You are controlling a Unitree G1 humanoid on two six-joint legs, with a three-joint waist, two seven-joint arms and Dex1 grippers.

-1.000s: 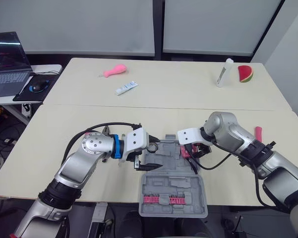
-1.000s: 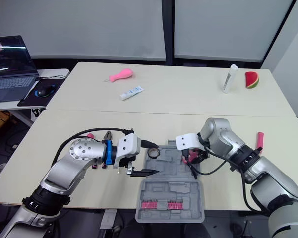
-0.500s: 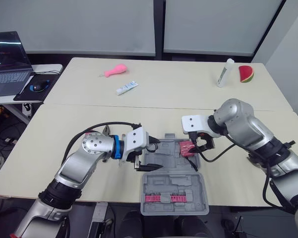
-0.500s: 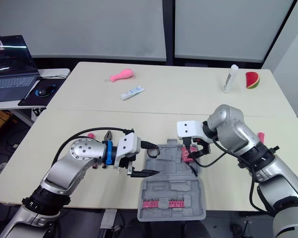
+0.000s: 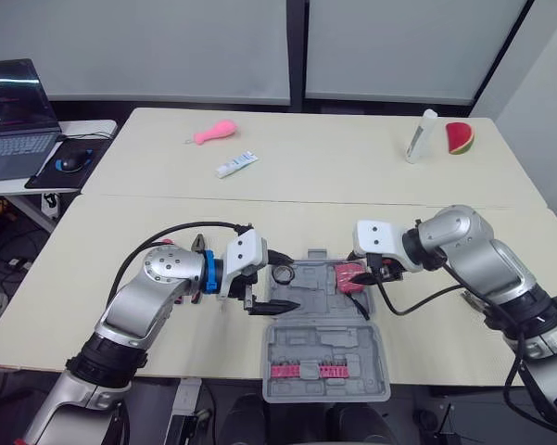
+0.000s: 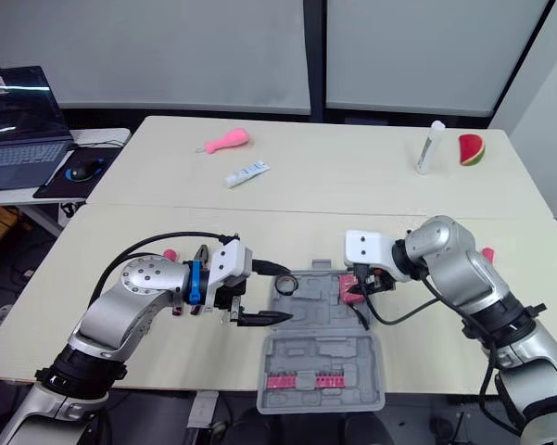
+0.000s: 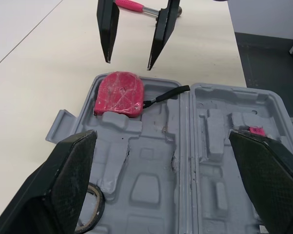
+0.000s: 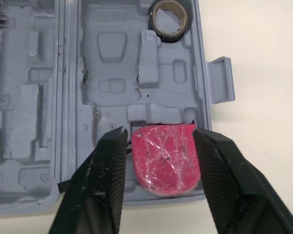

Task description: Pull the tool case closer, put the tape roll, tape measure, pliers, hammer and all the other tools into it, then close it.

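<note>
Since the earlier frames, the right hand had risen a little over the tool case (image 5: 306, 295), and its fingers had drawn closer together above the tape measure (image 7: 119, 93), which now lay in the case. The left hand (image 5: 289, 283) had shifted slightly away from the case's left edge.

The grey case lay open on the bench (image 5: 167, 199). Its lid half sat nearest the robot and carried a row of pink bits (image 5: 301, 371). The red tape measure rested in the far right corner of the case's other half, with its black strap trailing toward the hinge. The right hand hung just above it, fingers spread apart, one finger on each side of the tape measure and neither touching it.

The tape roll (image 8: 170, 19) sat in the far left corner of the same half of the case. The left hand hovered over the left side of the case, its fingers spread wide and holding nothing. One finger was close above the tape roll.

The hammer (image 5: 483, 248), with its pink handle, lay on the bench well to the right of the case. The pliers (image 6: 202, 252) lay on the bench left of the case, partly hidden by the left arm.
</note>
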